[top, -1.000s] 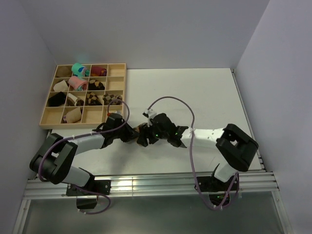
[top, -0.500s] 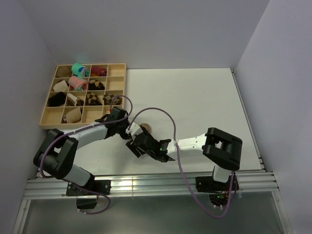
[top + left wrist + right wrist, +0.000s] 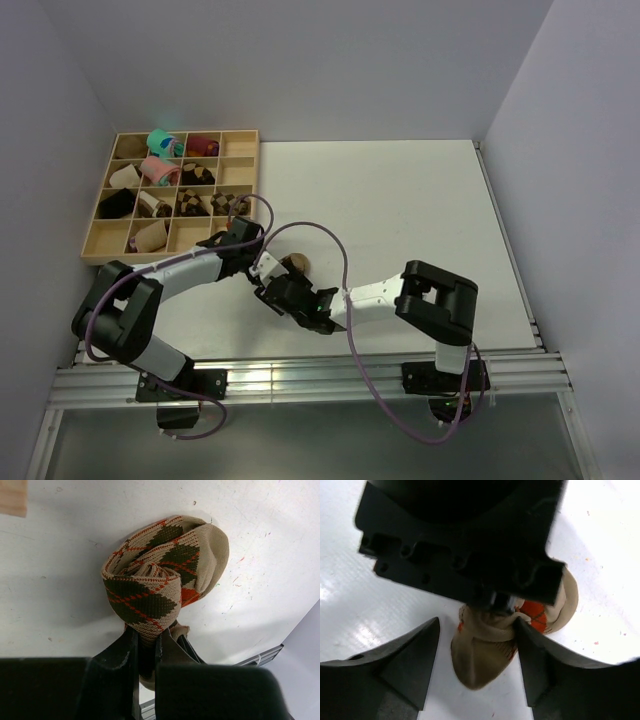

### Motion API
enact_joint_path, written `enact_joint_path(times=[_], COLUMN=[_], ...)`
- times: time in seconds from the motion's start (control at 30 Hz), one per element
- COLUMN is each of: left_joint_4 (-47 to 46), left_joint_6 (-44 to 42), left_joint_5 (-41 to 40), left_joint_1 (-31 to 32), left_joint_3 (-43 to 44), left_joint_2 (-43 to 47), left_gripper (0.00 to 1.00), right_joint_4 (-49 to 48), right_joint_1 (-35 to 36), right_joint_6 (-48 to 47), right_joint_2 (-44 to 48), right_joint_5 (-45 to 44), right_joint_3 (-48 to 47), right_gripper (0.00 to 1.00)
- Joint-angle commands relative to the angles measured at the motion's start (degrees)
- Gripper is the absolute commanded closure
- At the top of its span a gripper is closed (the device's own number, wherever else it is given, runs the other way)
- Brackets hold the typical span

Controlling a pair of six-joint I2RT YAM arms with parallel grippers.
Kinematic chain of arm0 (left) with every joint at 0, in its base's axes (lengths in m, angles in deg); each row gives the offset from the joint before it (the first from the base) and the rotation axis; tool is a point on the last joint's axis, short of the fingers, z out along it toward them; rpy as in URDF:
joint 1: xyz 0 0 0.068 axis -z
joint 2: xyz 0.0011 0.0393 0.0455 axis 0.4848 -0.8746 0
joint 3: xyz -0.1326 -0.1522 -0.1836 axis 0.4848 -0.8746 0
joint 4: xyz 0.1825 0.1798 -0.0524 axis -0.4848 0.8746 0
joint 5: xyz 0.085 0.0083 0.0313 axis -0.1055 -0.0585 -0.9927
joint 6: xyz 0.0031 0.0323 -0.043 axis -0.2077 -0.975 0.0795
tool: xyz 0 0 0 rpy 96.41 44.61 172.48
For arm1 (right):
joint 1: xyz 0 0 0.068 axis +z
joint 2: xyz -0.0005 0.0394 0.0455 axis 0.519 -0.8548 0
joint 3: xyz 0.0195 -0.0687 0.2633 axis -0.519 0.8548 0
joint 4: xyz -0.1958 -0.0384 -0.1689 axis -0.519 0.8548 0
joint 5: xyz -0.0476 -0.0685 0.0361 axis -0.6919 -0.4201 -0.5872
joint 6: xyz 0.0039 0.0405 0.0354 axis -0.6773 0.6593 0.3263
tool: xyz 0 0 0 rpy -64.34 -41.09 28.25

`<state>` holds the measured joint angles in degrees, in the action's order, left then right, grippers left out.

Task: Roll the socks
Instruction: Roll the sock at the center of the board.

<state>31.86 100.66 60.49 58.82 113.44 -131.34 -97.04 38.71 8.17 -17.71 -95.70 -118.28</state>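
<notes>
The tan argyle sock (image 3: 160, 575), with dark brown and orange-red diamonds, is a loose roll lying on the white table; it also shows in the top view (image 3: 297, 265). My left gripper (image 3: 146, 642) is shut on the roll's near edge and shows in the top view (image 3: 262, 263). My right gripper (image 3: 477, 625) is open, with the sock's plain tan end (image 3: 482, 662) lying between its fingers, the right finger touching it. It sits just below the left gripper in the top view (image 3: 284, 292).
A wooden compartment tray (image 3: 150, 257) stands at the back left, holding pink, teal, maroon and brown-and-cream rolls. Its corner shows in the left wrist view (image 3: 12, 497). The left gripper's black body (image 3: 460, 540) fills the top of the right wrist view.
My right arm has swung left and toward the near edge, bringing its open gripper around the sock's tan end. My left gripper has turned slightly with the sock.
</notes>
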Motion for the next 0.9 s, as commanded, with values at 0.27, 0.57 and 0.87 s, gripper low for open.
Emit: enact_joint_path(times=[0.27, 0.57, 0.87], left_joint_4=[5.86, 2.61, -1.69], left_joint_6=[-0.55, 1.47, 5.86], left_joint_5=[2.78, 2.34, 0.23], left_joint_1=[1.03, 1.03, -0.47], left_joint_3=[1.01, -0.66, -5.13], left_joint_2=[-0.78, 4.75, 12.04], left_gripper=[0.99, 0.60, 0.25], right_joint_4=[-2.51, -0.84, 0.30], right_joint_1=[-0.45, -6.34, -10.12], right_joint_6=[0.81, 5.03, 6.09], right_joint_2=[-4.70, 1.11, 2.78], right_joint_5=[-0.68, 11.36, 21.12], right_joint_3=[1.19, 8.15, 8.50], right_gripper=[0.86, 1.00, 1.00])
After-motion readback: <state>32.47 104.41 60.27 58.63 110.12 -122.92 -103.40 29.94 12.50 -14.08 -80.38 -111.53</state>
